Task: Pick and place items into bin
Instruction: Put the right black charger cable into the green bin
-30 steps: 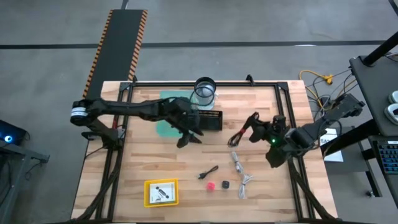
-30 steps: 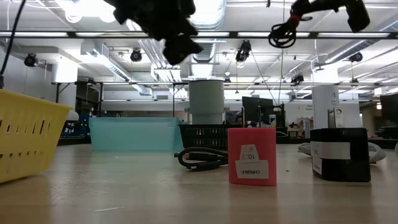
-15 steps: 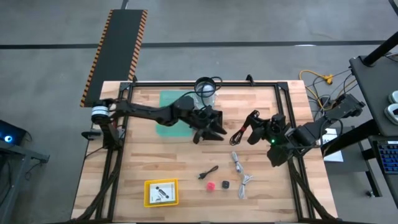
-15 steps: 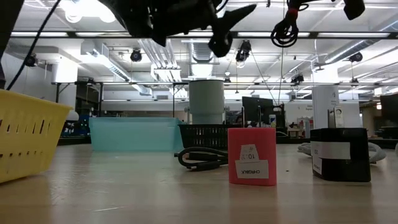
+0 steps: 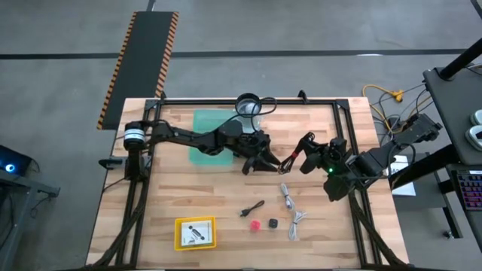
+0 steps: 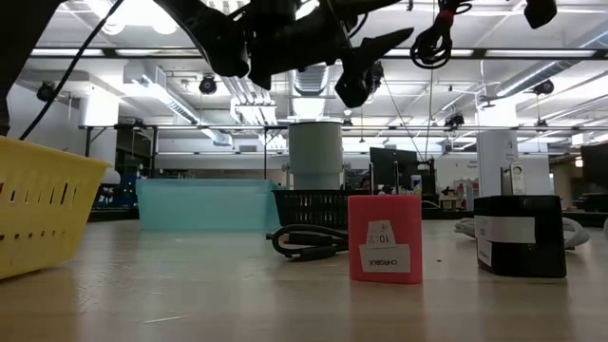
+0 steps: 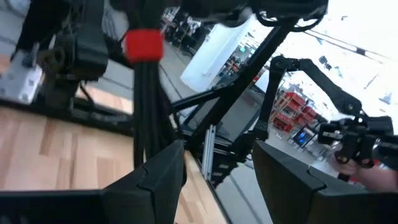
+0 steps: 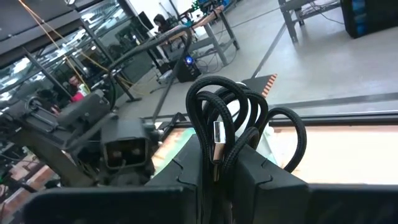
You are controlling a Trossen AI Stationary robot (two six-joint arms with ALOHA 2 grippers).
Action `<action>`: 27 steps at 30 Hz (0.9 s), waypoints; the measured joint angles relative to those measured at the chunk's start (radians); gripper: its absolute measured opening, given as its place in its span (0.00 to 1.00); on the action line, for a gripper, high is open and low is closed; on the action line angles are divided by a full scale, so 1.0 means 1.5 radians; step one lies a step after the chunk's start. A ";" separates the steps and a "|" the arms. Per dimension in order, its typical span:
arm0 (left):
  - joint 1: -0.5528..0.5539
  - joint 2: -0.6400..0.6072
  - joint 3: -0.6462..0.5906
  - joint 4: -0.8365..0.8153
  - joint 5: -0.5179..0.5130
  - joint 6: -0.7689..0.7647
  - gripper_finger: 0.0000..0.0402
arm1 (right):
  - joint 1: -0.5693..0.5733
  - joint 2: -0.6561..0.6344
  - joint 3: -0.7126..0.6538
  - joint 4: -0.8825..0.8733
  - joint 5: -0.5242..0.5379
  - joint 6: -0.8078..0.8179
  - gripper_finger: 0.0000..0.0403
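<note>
My right gripper (image 5: 303, 153) is over the middle right of the table, shut on a coiled black cable (image 5: 289, 162), which also shows in the right wrist view (image 8: 219, 118) and the low view (image 6: 429, 43). My left gripper (image 5: 265, 161) is open in the air just left of that cable, its fingers (image 6: 388, 40) spread and touching nothing. On the near part of the table lie another black cable (image 5: 252, 208), a grey cable (image 5: 286, 196), a white cable (image 5: 296, 221), a red block (image 5: 255, 224) and a black cube (image 5: 273, 223). A white card lies in a yellow tray (image 5: 195, 232). My right gripper pinches the black cable's bundled coil (image 8: 214, 163) between its two fingers (image 8: 180, 177), reaching roughly level from the table's right. The loops (image 8: 249, 102) stick out beyond the fingertips. The whole cable is lifted clear of the table.
A teal bin (image 5: 202, 128) and a clear round container (image 5: 248, 107) stand at the far side, partly under my left arm. A dark mesh basket (image 6: 312, 207) shows in the low view. Bare wood lies left of the loose items.
My left arm has swung toward the table's right and stretched out, carrying its open gripper from near the teal bin to just beside the cable held by my right gripper. The right gripper and its cable have stayed where they were.
</note>
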 joint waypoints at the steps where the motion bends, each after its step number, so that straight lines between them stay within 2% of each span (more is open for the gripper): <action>1: 0.000 0.000 0.000 -0.001 0.000 -0.015 0.44 | 0.000 0.000 0.000 0.003 0.001 0.000 0.08; 9: 0.000 0.001 0.000 -0.015 -0.035 -0.017 0.44 | 0.000 0.000 0.000 0.070 0.004 -0.051 0.08; 17: 0.000 0.001 0.000 -0.038 -0.079 0.035 0.44 | 0.000 0.000 0.000 0.133 0.000 -0.105 0.08; 27: -0.001 0.001 0.000 -0.036 -0.084 0.056 0.44 | 0.000 0.000 0.000 0.162 -0.008 -0.116 0.08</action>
